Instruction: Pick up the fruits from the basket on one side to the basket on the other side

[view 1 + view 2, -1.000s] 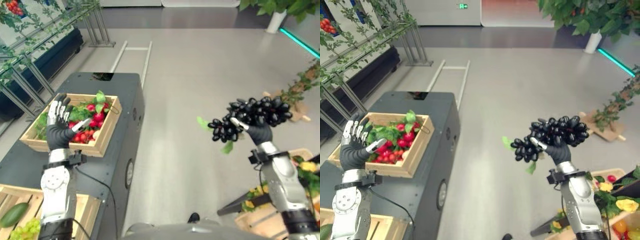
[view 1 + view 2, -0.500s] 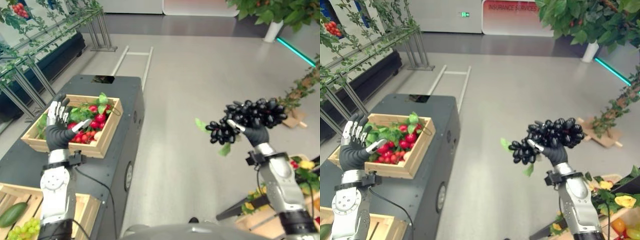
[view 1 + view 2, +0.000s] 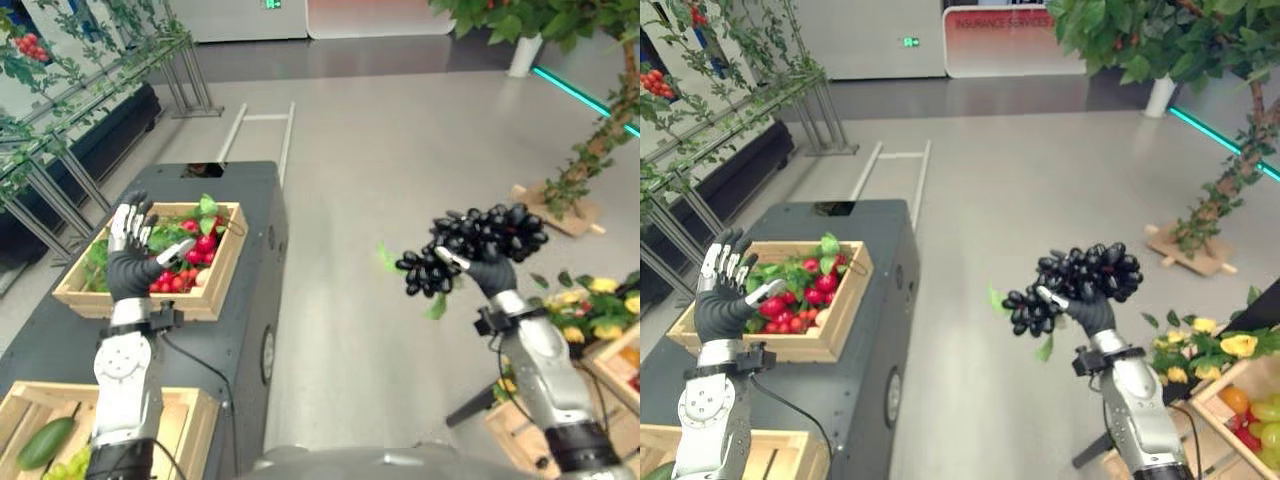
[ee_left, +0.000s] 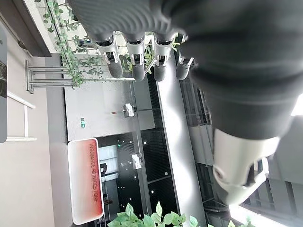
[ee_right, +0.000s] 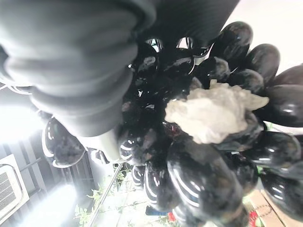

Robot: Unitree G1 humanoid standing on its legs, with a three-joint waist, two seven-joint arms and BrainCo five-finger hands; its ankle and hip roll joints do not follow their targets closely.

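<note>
Even, bright indoor light fills both eye views, and the pale floor [image 3: 400, 180] carries a soft sheen. Glare whitens the wrist views' corners; the grapes [image 5: 203, 156] look slightly blurred, perhaps too near.

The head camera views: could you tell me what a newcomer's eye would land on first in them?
First, the big bunch of black grapes held up in mid-air over the grey floor by the right hand, its fingers curled round the bunch. Next, the wooden crate of red fruit and green leaves on the dark cabinet at the robot's left, with the left hand raised open in front of it, holding nothing.
</note>
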